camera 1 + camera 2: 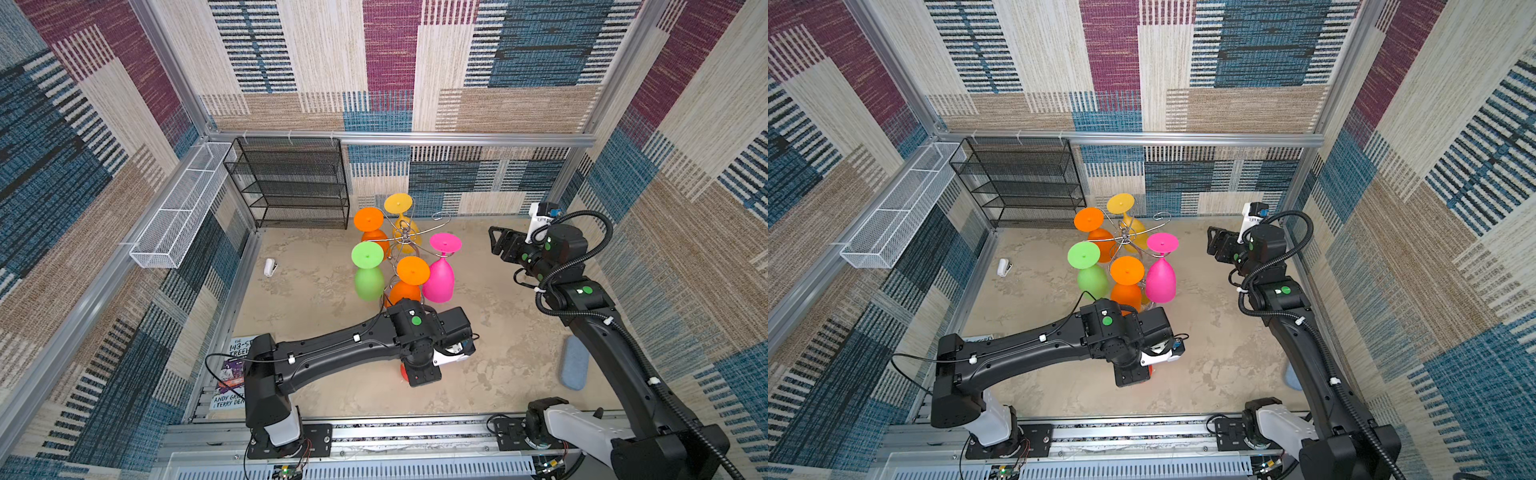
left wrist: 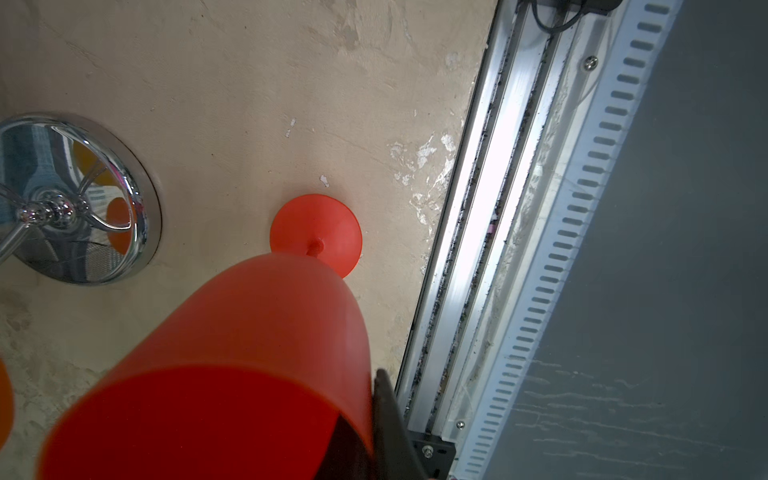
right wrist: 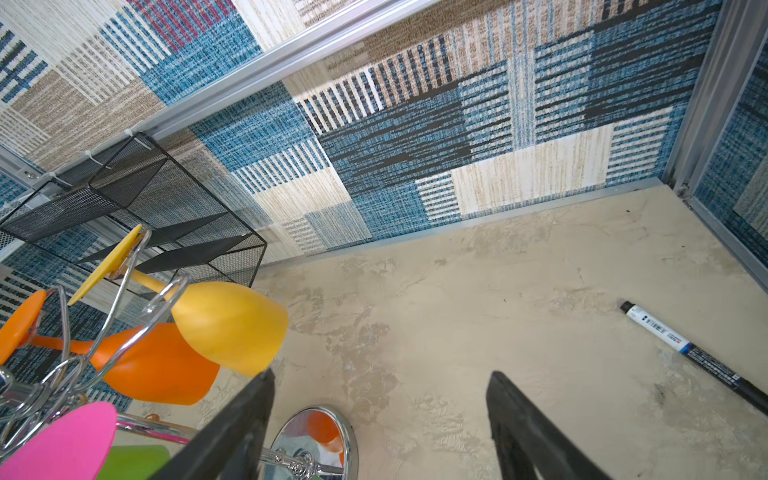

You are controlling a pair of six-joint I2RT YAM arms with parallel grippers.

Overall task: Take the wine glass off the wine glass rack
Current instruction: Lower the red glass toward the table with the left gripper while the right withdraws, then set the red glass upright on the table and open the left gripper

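I am pinching the bowl wall of the red-orange plastic wine glass with my left gripper, jaws pressed together on it. The glass is standing upright, lower centre in both top views, near the aluminium front rail and apart from the shiny chrome wire wine glass rack. Beige tabletop is lying open to its right. My right gripper is hanging spread, empty, right of the rack's pink plastic glass.

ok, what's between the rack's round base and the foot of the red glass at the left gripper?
Nothing: in the left wrist view only bare table separates the rack base from the red glass's foot.
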